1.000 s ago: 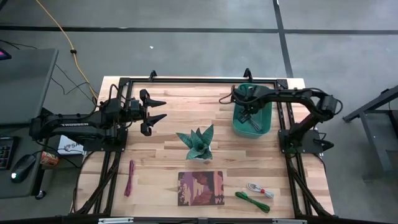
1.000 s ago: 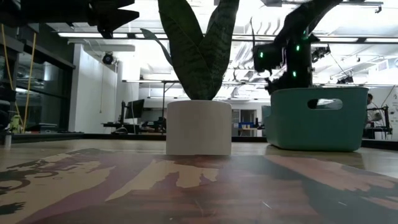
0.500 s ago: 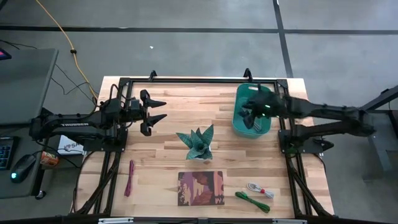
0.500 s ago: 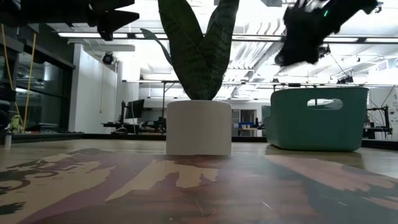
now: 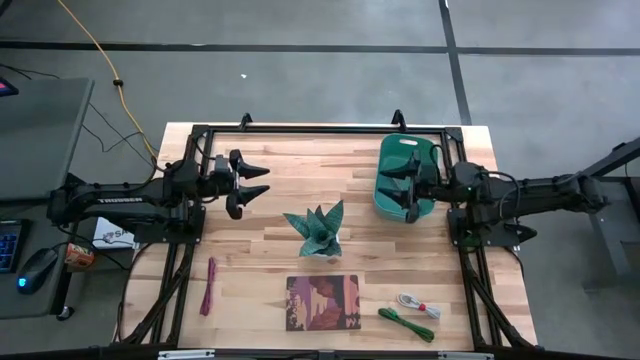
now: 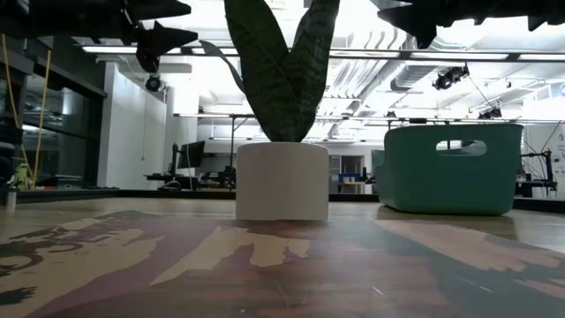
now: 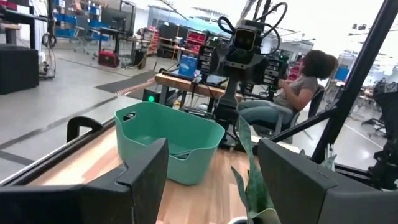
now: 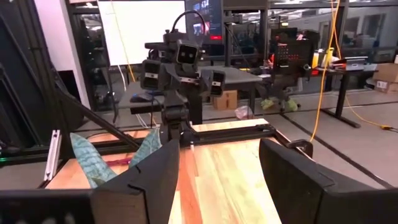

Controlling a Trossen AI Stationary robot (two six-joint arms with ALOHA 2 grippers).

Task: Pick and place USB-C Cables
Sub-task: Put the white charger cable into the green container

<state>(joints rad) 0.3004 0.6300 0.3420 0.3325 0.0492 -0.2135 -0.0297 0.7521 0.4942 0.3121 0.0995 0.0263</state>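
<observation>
My right gripper (image 5: 408, 186) hovers over the teal bin (image 5: 392, 190), fingers apart, empty. Left gripper (image 5: 256, 180) waits, apart. Dark red cable (image 5: 208, 286), white cable (image 5: 417, 303), green cable (image 5: 405, 323) on table (image 5: 300, 165).

On the desk (image 5: 270, 215) lie three USB-C cables in open view: one dark red cable (image 5: 209, 285) near the left edge, one white cable with a red tie (image 5: 417, 304) and one green cable (image 5: 405, 323) near the right front corner. Something pale lies in the bottom of the bin, but what it is cannot be told. There is one teal bin (image 5: 400, 160), one potted plant (image 5: 318, 232) in one white pot (image 6: 282, 181), and one reddish-brown book (image 5: 321, 302). Two arms reach over the desk, each with one pincer: the left pincer (image 5: 256, 181) and the right pincer (image 5: 400, 188), both with fingers spread. One seated person (image 7: 298, 87) shows in the room beyond.
</observation>
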